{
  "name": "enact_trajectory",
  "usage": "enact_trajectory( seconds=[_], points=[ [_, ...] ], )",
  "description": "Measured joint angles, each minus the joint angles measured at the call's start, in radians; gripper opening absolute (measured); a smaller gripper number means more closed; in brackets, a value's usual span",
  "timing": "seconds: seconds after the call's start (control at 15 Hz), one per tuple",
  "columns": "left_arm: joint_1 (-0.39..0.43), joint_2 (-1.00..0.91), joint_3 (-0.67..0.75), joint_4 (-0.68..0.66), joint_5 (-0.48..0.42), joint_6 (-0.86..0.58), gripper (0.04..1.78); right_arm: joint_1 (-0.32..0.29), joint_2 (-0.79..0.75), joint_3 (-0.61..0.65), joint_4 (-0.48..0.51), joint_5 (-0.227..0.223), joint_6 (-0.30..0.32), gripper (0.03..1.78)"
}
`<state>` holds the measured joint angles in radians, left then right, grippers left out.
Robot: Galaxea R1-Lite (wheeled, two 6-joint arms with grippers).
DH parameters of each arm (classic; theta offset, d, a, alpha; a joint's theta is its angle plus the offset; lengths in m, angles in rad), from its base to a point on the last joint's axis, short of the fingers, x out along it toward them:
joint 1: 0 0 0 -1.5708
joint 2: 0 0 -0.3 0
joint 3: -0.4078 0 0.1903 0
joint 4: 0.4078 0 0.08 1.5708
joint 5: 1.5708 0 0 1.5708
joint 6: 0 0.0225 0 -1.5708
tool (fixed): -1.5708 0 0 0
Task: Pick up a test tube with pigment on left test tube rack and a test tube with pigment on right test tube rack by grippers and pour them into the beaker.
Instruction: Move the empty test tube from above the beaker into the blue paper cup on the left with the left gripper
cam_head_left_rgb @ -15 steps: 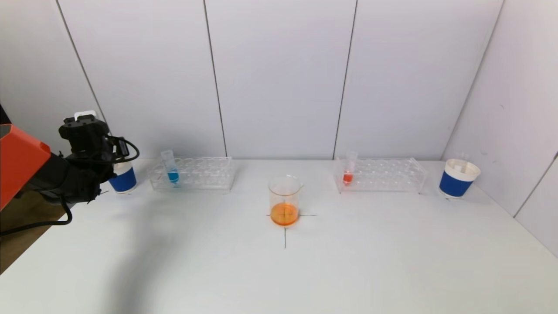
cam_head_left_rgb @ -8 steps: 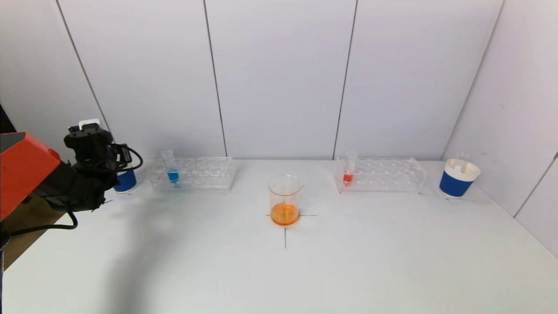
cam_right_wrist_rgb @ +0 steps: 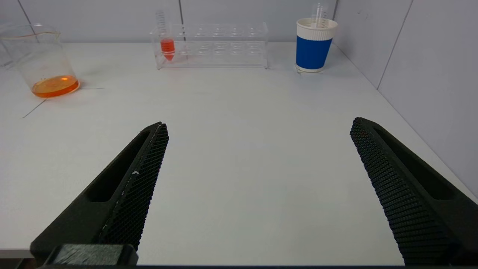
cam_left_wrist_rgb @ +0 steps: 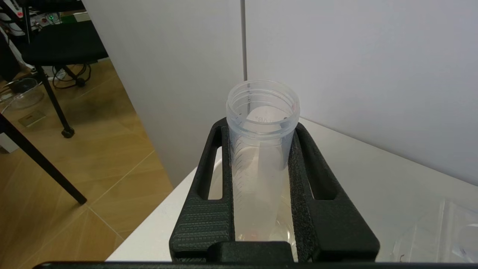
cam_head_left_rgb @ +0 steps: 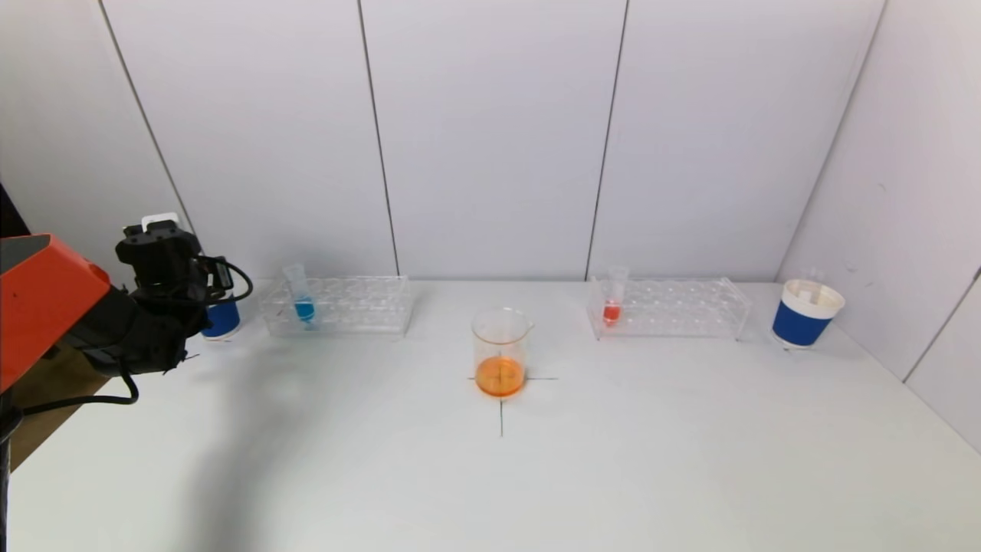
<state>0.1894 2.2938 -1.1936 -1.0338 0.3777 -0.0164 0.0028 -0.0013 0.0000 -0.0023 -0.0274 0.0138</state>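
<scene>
My left gripper (cam_left_wrist_rgb: 261, 129) is shut on an empty clear test tube (cam_left_wrist_rgb: 257, 164), held mouth up over the white rim of the left paper cup (cam_head_left_rgb: 222, 320). In the head view this gripper (cam_head_left_rgb: 170, 268) is at the table's far left. A tube of blue pigment (cam_head_left_rgb: 301, 300) stands in the left rack (cam_head_left_rgb: 352, 307). A tube of red pigment (cam_head_left_rgb: 613, 299) stands in the right rack (cam_head_left_rgb: 674, 308). The beaker (cam_head_left_rgb: 500, 349) at the table's middle holds orange liquid. My right gripper (cam_right_wrist_rgb: 257, 125) is open and empty over the near right of the table, out of the head view.
A blue-banded paper cup (cam_head_left_rgb: 806, 313) with an empty tube in it stands right of the right rack, near the side wall. A black cross is drawn on the table under the beaker. The table's left edge drops to the floor beside my left arm.
My left gripper has moved a little down with the empty tube, onto the left paper cup. Little has changed in the last half second.
</scene>
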Motion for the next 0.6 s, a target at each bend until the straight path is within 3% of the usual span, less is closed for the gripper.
enact_trajectory(
  seconds=[0.6],
  points=[
    [0.001,0.005,0.011,-0.019,0.0,0.021,0.48,0.0,0.0,0.0,0.0,0.001,0.0,1.77]
  ],
)
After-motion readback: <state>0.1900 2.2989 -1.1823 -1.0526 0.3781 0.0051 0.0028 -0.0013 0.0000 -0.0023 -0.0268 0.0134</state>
